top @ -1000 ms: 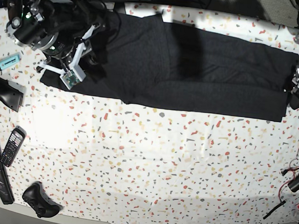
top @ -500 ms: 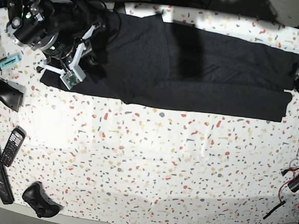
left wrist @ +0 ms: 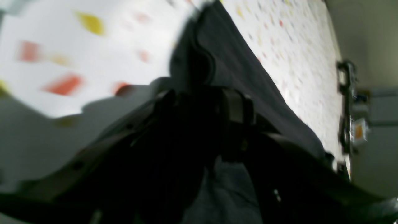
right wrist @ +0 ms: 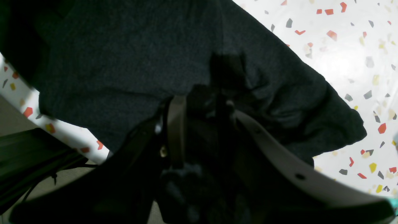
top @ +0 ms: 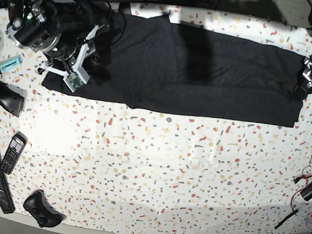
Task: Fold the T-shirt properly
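T-shirt [top: 202, 72] flat across top of frame, my right gripper [right wrist: 199, 102] part open above its cloth upper left, my left gripper [top: 302, 90] at its right edge, jaws blurred, can't tell

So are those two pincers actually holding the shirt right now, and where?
The right pincer holds nothing, part open above the T-shirt at its bunched sleeve end. The left pincer sits at the opposite end; whether it grips cannot be told.

T-shirt [top: 202, 72] spread along table [top: 157, 170] far edge; phone [top: 13, 152], game controller [top: 42, 210] near-left corner
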`<state>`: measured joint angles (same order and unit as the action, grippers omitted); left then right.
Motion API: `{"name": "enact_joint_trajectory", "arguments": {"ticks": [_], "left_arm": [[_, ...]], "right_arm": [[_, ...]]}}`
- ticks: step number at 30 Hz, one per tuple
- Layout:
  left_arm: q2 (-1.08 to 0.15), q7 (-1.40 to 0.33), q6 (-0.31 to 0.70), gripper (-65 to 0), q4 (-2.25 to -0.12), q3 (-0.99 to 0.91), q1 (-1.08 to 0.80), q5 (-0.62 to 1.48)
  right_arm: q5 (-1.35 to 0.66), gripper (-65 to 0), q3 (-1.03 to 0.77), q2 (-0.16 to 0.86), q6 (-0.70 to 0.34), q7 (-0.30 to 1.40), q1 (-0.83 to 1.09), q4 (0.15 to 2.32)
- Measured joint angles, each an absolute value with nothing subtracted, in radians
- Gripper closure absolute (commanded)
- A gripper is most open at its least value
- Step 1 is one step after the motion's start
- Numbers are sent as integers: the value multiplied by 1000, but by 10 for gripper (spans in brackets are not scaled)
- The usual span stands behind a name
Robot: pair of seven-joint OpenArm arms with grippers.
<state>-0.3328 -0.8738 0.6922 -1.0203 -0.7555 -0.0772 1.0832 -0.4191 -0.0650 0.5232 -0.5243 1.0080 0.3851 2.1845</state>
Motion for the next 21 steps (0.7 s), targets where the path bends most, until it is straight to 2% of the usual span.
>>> {"name": "enact_joint_trajectory", "arguments": {"ticks": [7, 14, 21], "left_arm": [[-330, -913, 691, -224, -1021, -757, -72, 1113], [-324, -975, 691, -217, -1021, -757, -72, 1243], [-316, -973, 693, -215, -1023, -751, -71, 1199]], "right_arm": [[-419, -165, -65, 523, -524, 1008, 385, 2185], [-419, -165, -65, 523, -524, 1008, 385, 2185], [-419, -165, -65, 523, -524, 1008, 385, 2185]]}}
